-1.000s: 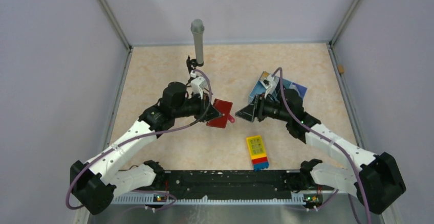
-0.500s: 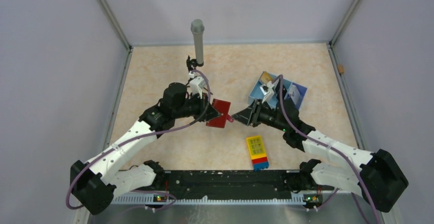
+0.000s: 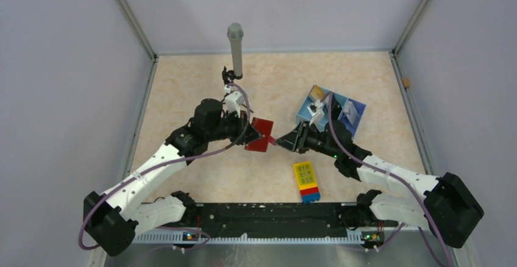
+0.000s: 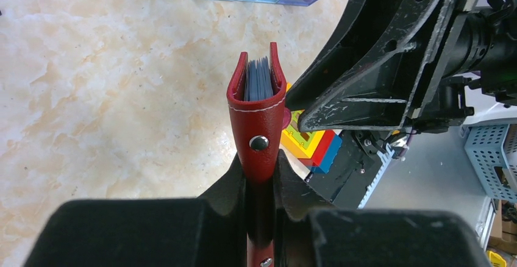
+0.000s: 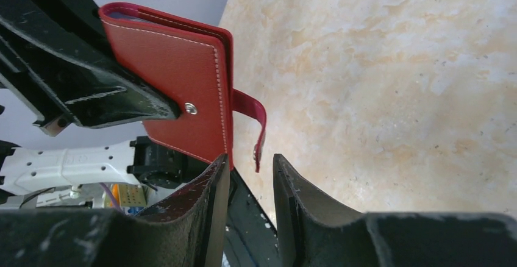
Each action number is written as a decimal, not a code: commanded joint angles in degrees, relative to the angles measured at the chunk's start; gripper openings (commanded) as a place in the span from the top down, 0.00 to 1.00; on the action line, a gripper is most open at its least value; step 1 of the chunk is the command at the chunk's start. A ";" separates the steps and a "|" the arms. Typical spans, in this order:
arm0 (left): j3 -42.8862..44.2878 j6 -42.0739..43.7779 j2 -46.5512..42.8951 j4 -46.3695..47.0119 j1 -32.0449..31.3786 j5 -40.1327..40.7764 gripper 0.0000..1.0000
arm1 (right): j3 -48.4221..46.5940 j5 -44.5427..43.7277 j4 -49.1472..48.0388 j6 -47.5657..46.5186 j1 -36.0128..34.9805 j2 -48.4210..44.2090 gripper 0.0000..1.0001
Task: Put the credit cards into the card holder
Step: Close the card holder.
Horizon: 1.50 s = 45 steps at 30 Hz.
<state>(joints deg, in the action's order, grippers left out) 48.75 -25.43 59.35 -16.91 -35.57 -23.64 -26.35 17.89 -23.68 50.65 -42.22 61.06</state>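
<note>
The card holder [image 3: 262, 135] is a dark-red wallet held off the table, folded, with my left gripper [image 3: 252, 131] shut on its lower part. In the left wrist view the card holder [image 4: 259, 114] stands edge-on between the left gripper [image 4: 262, 169] jaws, blue-grey layers showing between its covers. I cannot single out any credit cards there. My right gripper [image 5: 250, 163] is open, its fingertips on either side of the end of the red closure tab [image 5: 259, 127], with gaps on both sides. From above, the right gripper [image 3: 281, 140] sits right of the wallet.
A light-blue three-compartment tray [image 3: 302, 116] stands behind the right arm with small yellowish and pale items inside. A yellow, red and blue block [image 3: 306, 180] lies near the front. A grey upright cylinder [image 3: 235, 50] stands at the back.
The right gripper has moved slightly left at the wallet's closure tab, and its jaws have narrowed. The left gripper and wallet have stayed put.
</note>
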 commanded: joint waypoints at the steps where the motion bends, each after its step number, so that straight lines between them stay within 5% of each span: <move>1: 0.34 -0.41 -1.78 1.61 -0.06 0.81 1.00 | 0.80 -2.64 -0.68 0.00 -0.67 0.72 0.69; 17: 0.40 -0.41 -1.26 1.44 -0.07 0.96 1.00 | 1.30 1.58 -8.27 1.57 -0.72 4.61 0.83; 22: 0.38 -0.41 -1.09 1.28 -0.08 1.15 1.00 | 1.55 2.05 -9.08 1.86 -0.69 5.21 1.00; 45: 1.04 0.46 2.35 -0.69 -2.54 2.38 1.00 | -3.89 4.58 -12.24 -0.30 -1.72 8.51 1.00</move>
<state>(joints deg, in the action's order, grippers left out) 48.75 -25.36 61.17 -18.31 -37.26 -21.41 -26.39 21.12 -31.53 51.55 -42.70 68.64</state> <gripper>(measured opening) 0.122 0.007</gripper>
